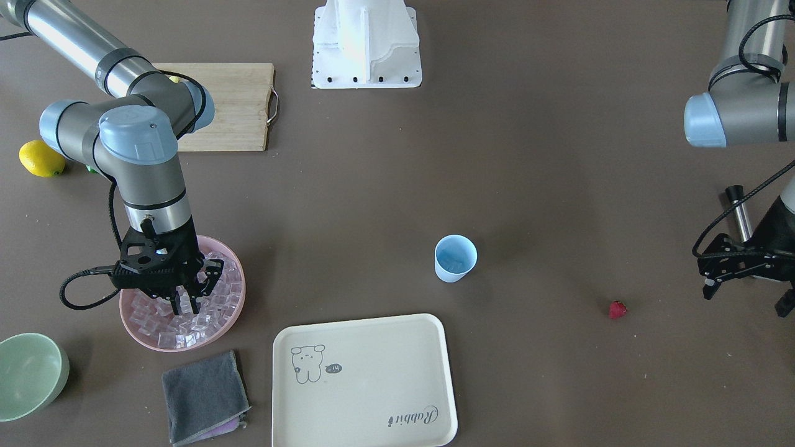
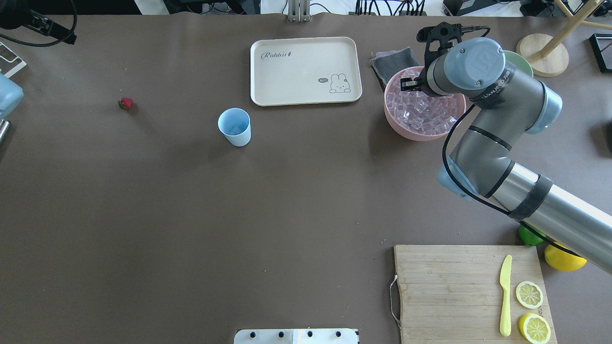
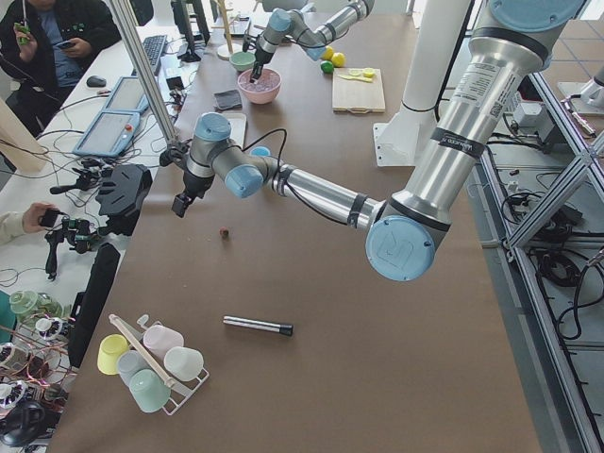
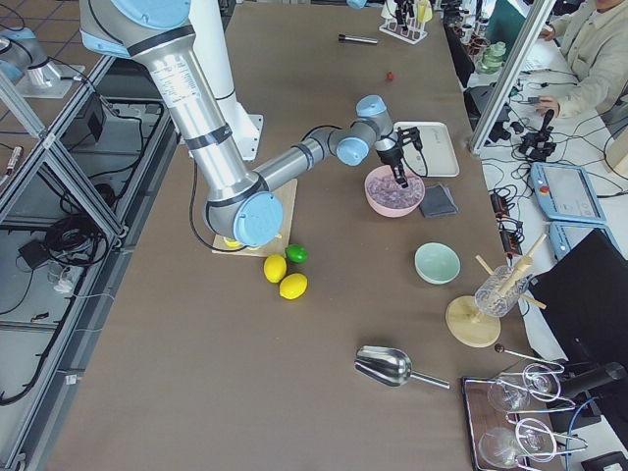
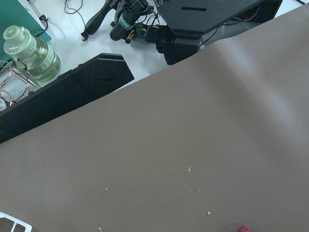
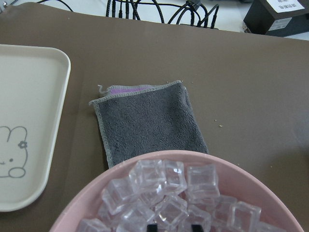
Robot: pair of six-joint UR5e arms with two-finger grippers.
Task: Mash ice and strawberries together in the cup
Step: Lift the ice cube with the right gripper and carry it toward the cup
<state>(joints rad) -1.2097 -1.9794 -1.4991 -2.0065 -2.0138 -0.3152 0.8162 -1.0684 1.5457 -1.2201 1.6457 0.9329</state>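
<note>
The pale-blue cup (image 1: 455, 257) stands upright mid-table, also in the overhead view (image 2: 234, 126). The strawberry (image 1: 617, 309) lies alone on the table, also in the overhead view (image 2: 125, 103). It shows at the bottom edge of the left wrist view (image 5: 244, 228). Ice cubes (image 1: 186, 326) fill a pink bowl (image 1: 235, 310). My right gripper (image 1: 186, 304) is just above that pile, fingers close together around an ice cube (image 6: 174, 212). My left gripper (image 1: 745, 299) hangs open and empty beside the strawberry, clear of it.
A cream tray (image 1: 366, 379) lies in front of the cup, with a grey cloth (image 1: 202, 388) and a green bowl (image 1: 28, 372) near the pink bowl. A metal rod (image 1: 739, 214) lies behind the left gripper. A cutting board (image 1: 230, 105) and a lemon (image 1: 40, 158) are by the right arm.
</note>
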